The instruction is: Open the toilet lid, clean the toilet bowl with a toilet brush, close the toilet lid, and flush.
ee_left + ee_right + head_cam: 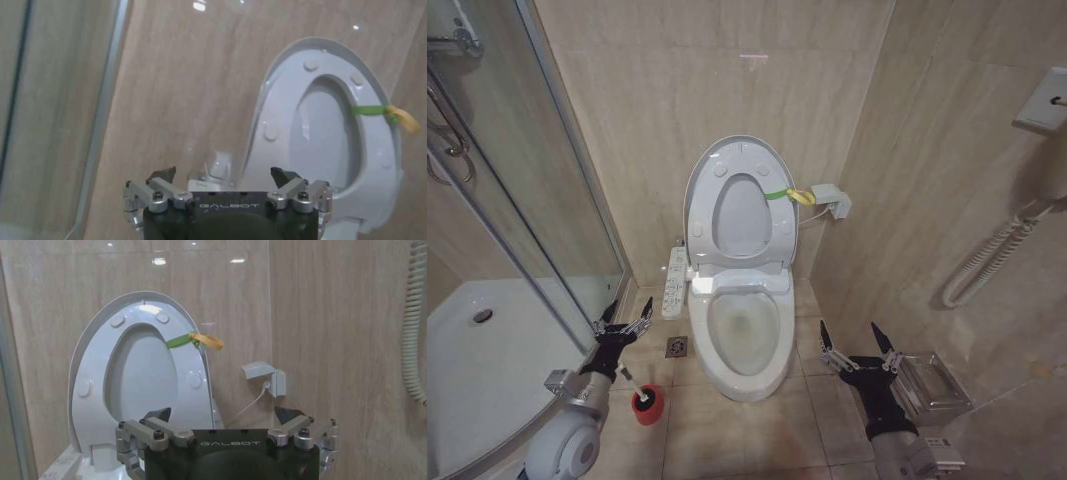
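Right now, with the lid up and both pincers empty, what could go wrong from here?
1. The toilet brush stands in its red holder close under the open left pincer; a slanted grab may tip the holder.
2. The toilet lid and seat lean upright against the wall; a bump could drop them onto the toilet bowl.
3. The open right pincer hangs beside a metal holder and could catch it.

Even warm light, sharp focus, small ceiling-lamp glints on glossy wall tiles (320,315).
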{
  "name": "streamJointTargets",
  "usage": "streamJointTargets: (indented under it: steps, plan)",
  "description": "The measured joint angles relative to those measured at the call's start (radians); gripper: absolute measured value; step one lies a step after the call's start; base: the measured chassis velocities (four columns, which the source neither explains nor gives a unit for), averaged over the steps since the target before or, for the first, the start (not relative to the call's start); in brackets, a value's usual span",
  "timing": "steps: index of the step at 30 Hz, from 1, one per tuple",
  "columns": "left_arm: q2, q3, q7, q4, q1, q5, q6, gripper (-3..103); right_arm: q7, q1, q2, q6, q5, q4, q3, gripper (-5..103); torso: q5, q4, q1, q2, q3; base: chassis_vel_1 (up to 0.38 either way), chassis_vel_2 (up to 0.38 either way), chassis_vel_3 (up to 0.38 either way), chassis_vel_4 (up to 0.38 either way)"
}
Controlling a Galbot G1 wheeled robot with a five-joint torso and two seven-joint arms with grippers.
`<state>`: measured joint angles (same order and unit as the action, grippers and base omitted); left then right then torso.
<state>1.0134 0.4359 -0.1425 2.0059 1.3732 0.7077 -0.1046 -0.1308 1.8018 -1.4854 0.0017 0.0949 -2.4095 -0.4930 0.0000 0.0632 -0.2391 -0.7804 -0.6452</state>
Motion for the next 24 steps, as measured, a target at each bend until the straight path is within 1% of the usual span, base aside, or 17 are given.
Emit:
streamJointTargets:
  steps: [1, 2, 4, 5, 6, 8, 9, 10, 11, 12, 13, 17, 18, 21, 22, 24]
  plan:
    - [-0.005, 0.007, 0.000, 0.017, 0.010, -0.015, 0.018, 103, 0.000, 0.000, 0.000, 0.000, 0.000, 0.000, 0.000, 100, -0.0001, 0.0000, 0.000, 0.000, 0.000, 0.000, 0.000, 0.000, 0.000]
    - [-0.011, 0.019, 0.003, 0.030, 0.022, -0.042, 0.031, 93, 0.000, 0.000, 0.000, 0.000, 0.000, 0.000, 0.000, 100, 0.0000, 0.0000, 0.000, 0.000, 0.000, 0.000, 0.000, 0.000, 0.000]
    - [-0.020, 0.064, 0.036, 0.051, 0.051, -0.097, 0.067, 93, 0.000, 0.000, 0.000, 0.000, 0.000, 0.000, 0.000, 100, -0.0001, -0.0004, 0.000, 0.000, 0.000, 0.000, 0.000, 0.000, 0.000]
    - [-0.020, 0.064, 0.036, 0.051, 0.051, -0.097, 0.067, 93, 0.000, 0.000, 0.000, 0.000, 0.000, 0.000, 0.000, 100, -0.0001, -0.0004, 0.000, 0.000, 0.000, 0.000, 0.000, 0.000, 0.000]
    - [-0.022, 0.086, 0.048, 0.060, 0.062, -0.110, 0.087, 93, 0.000, 0.000, 0.000, 0.000, 0.000, 0.000, 0.000, 100, -0.0002, -0.0003, 0.000, 0.000, 0.000, 0.000, 0.000, 0.000, 0.000]
    - [-0.018, 0.158, 0.081, 0.084, 0.092, -0.138, 0.146, 93, 0.000, 0.000, 0.000, 0.000, 0.000, 0.000, 0.000, 100, 0.0000, -0.0002, 0.000, 0.000, 0.000, 0.000, 0.000, 0.000, 0.000]
    - [-0.018, 0.158, 0.081, 0.084, 0.092, -0.138, 0.146, 93, 0.000, 0.000, 0.000, 0.000, 0.000, 0.000, 0.000, 100, 0.0000, -0.0002, 0.000, 0.000, 0.000, 0.000, 0.000, 0.000, 0.000]
    - [-0.004, 0.207, 0.102, 0.094, 0.109, -0.150, 0.177, 98, 0.000, 0.000, 0.000, 0.000, 0.000, 0.000, 0.000, 100, 0.0000, -0.0002, 0.000, 0.000, 0.000, 0.000, 0.000, 0.000, 0.000]
    - [0.018, 0.251, 0.115, 0.107, 0.126, -0.154, 0.205, 98, 0.000, 0.000, 0.000, 0.000, 0.000, 0.000, 0.000, 100, -0.0001, -0.0003, 0.000, 0.000, 0.000, 0.000, 0.000, 0.000, 0.000]
    - [0.036, 0.279, 0.116, 0.121, 0.141, -0.152, 0.220, 98, 0.000, 0.000, 0.000, 0.000, 0.000, 0.000, 0.000, 100, -0.0001, -0.0002, 0.000, 0.000, 0.000, 0.000, 0.000, 0.000, 0.000]
    - [0.036, 0.279, 0.116, 0.121, 0.141, -0.152, 0.220, 98, 0.000, 0.000, 0.000, 0.000, 0.000, 0.000, 0.000, 100, -0.0001, -0.0002, 0.000, 0.000, 0.000, 0.000, 0.000, 0.000, 0.000]
    - [0.081, 0.363, 0.112, 0.206, 0.222, -0.139, 0.256, 100, 0.000, 0.000, 0.000, 0.000, 0.000, 0.000, 0.000, 100, -0.0001, -0.0004, 0.000, 0.000, 0.000, 0.000, 0.000, 0.000, 0.000]
    - [0.081, 0.363, 0.112, 0.206, 0.222, -0.139, 0.256, 100, 0.000, 0.000, 0.000, 0.000, 0.000, 0.000, 0.000, 100, -0.0001, -0.0004, 0.000, 0.000, 0.000, 0.000, 0.000, 0.000, 0.000]
    - [0.102, 0.417, 0.097, 0.282, 0.278, -0.112, 0.266, 100, 0.000, 0.000, 0.000, 0.000, 0.000, 0.000, 0.000, 100, 0.0001, -0.0001, 0.000, 0.000, 0.000, 0.000, 0.000, 0.000, 0.000]
    - [0.102, 0.417, 0.097, 0.282, 0.278, -0.112, 0.266, 100, 0.000, 0.000, 0.000, 0.000, 0.000, 0.000, 0.000, 100, 0.0001, -0.0001, 0.000, 0.000, 0.000, 0.000, 0.000, 0.000, 0.000]
    - [0.129, 0.450, 0.086, 0.344, 0.324, -0.100, 0.278, 100, 0.000, 0.000, 0.000, 0.000, 0.000, 0.000, 0.000, 100, 0.0003, -0.0001, 0.000, 0.000, 0.000, 0.000, 0.000, 0.000, 0.000]
